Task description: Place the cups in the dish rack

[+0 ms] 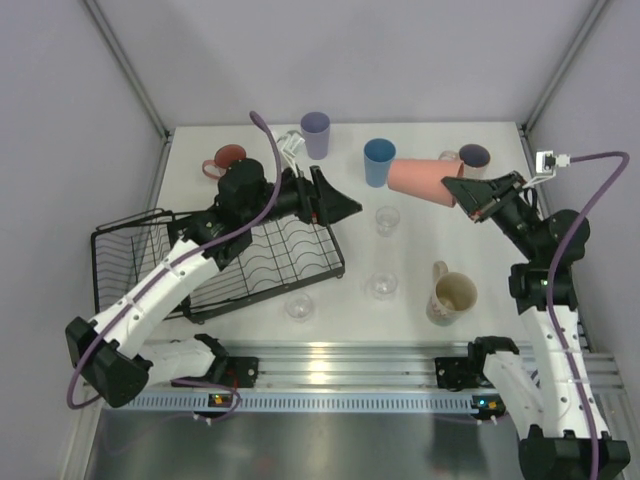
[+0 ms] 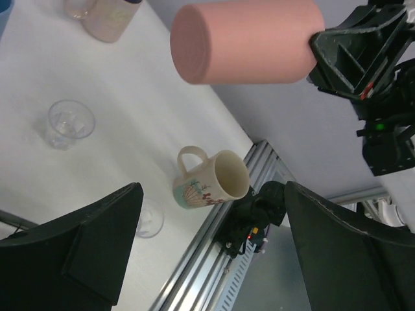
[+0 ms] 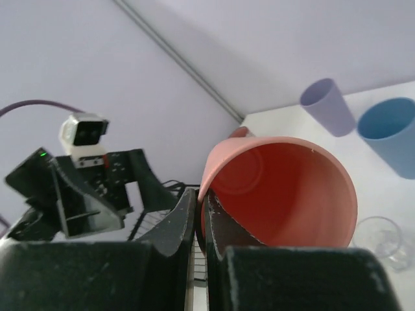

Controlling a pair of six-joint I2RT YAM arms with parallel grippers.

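A handover seems in hand: the right gripper (image 1: 462,190) pinches the rim of the salmon-pink plastic tumbler (image 1: 420,179), and the left gripper (image 1: 343,205), jaws spread wide at its 9 o'clock, should next clasp the base.

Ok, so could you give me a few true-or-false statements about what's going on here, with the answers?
1. The jaws of the right arm are shut on the rim of the salmon-pink tumbler, held on its side in the air. True.
2. The dish rack already holds two cups. False: no cup shows in it.
3. Three clear glasses stand on the table. True.
4. The jaws of the left arm grip the blue tumbler. False: the left arm has its jaws wide open and empty; the blue tumbler stands on the table.
5. The cream mug lies tipped over. False: the cream mug stands upright.
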